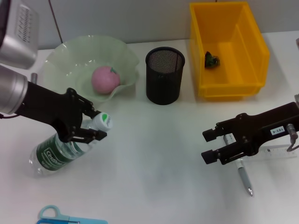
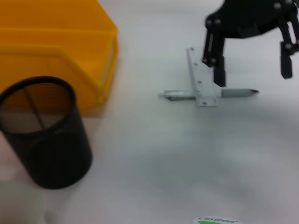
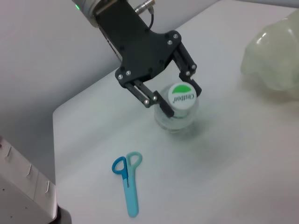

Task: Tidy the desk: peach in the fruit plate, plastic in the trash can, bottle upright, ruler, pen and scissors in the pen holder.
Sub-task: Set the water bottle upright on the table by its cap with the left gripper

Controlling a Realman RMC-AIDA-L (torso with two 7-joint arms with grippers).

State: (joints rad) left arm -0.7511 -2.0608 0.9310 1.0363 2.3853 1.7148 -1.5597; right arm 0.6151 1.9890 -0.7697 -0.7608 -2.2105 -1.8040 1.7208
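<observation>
The bottle (image 1: 51, 156) is held tilted over the desk at the left, its white and green cap (image 1: 102, 121) pointing right. My left gripper (image 1: 95, 128) is shut on the bottle's neck, as the right wrist view confirms for the left gripper (image 3: 174, 99) and the bottle (image 3: 180, 112). The peach (image 1: 105, 79) sits in the pale green fruit plate (image 1: 60, 58). Green plastic (image 1: 211, 59) lies in the yellow bin (image 1: 254, 51). My right gripper (image 1: 210, 145) hangs open over the pen (image 1: 244, 176) and ruler (image 1: 280, 151). The scissors (image 1: 56, 215) lie near the front left edge.
The black mesh pen holder (image 1: 164, 74) stands between the plate and the yellow bin. In the left wrist view the pen (image 2: 236, 92) lies crossed under the ruler (image 2: 200, 77), with the right gripper (image 2: 251, 63) above them. The blue scissors (image 3: 129, 184) lie flat.
</observation>
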